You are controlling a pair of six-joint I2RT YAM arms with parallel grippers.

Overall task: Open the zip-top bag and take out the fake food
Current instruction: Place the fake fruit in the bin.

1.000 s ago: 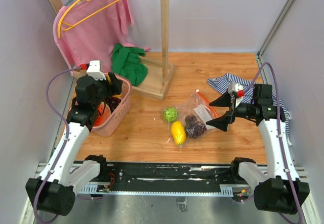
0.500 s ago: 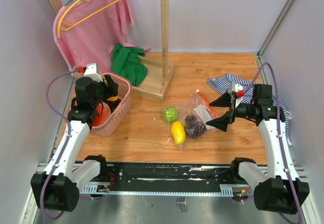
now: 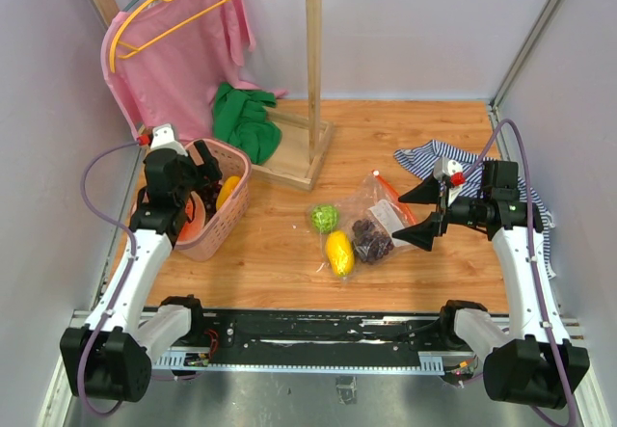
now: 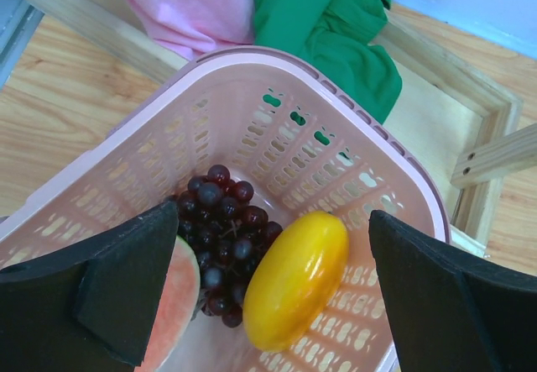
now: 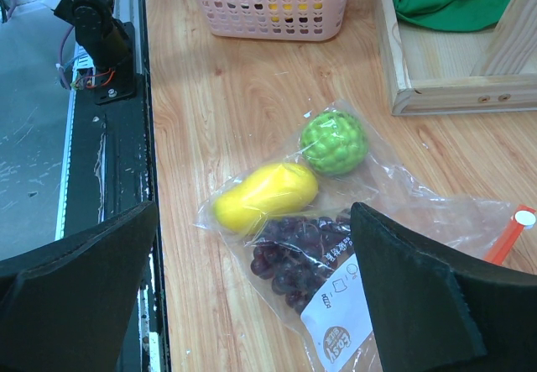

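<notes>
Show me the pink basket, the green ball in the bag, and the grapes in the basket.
pink basket (image 4: 312, 159), left wrist view, perforated far wall.
green ball (image 5: 334, 142), right wrist view, bumpy middle.
grape bunch (image 4: 225, 236), left wrist view, middle of cluster.

Table (image 3: 405, 123) with zip-top bag (image 3: 374, 217), basket (image 3: 224, 225), rack (image 3: 313, 61)

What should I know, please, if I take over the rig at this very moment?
Left end effector: open, above the basket.
Right end effector: open, by the bag.
In the basket: grape bunch, oval fruit, watermelon slice.
Bag lies on the table, holding yellow fruit, green ball, second bunch.
Left: take those three out; I cannot tell whether the zip is open.
</notes>
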